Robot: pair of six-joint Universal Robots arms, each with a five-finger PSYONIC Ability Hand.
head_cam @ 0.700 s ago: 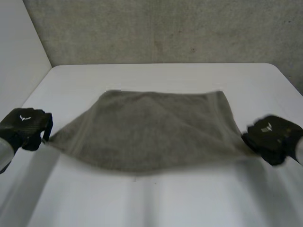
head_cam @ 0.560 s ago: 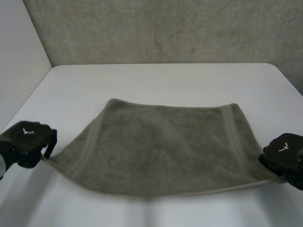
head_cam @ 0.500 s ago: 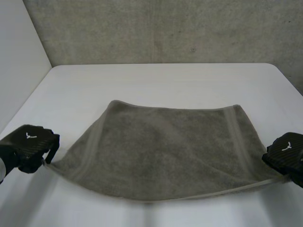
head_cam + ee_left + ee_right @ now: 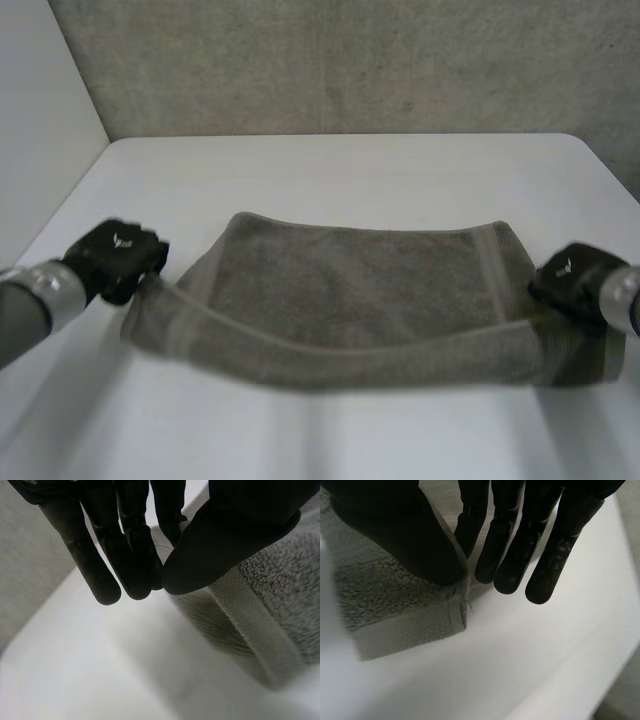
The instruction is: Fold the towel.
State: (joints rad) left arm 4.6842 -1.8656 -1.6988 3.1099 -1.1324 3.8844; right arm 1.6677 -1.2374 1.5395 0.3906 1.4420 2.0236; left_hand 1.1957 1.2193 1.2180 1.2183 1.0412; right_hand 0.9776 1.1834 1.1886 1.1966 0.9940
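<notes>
Where the left arm ends, we see the left robot hand [image 4: 118, 255] clamped on the towel [image 4: 350, 290]. In its wrist view the thumb and the straight fingers meet on a hemmed corner and pinch the cloth between them. The right robot hand [image 4: 570, 275] is clamped in the same manner, and its wrist view shows the thumb pressing a hemmed corner against the nearest finger, while the remaining fingers hang straight just beside the cloth. In the head view we place the left robot hand at the towel's near left corner and the right robot hand at its near right corner, well apart, with the whole width of the cloth between them.

Between the two hands the near edge of the grey-brown towel is raised off the worktop [image 4: 350, 165] and sags as a thick band. Beyond this band the rest of the towel lies flat. Its far edge is roughly straight, and a woven stripe runs down each short side. We find the towel near the middle of the white worktop, nearer the robot than the far edge. Bare surface shows on all sides of it. A rough grey wall [image 4: 350, 60] rises behind the worktop, and a plain white panel [image 4: 40, 100] stands at its left.
</notes>
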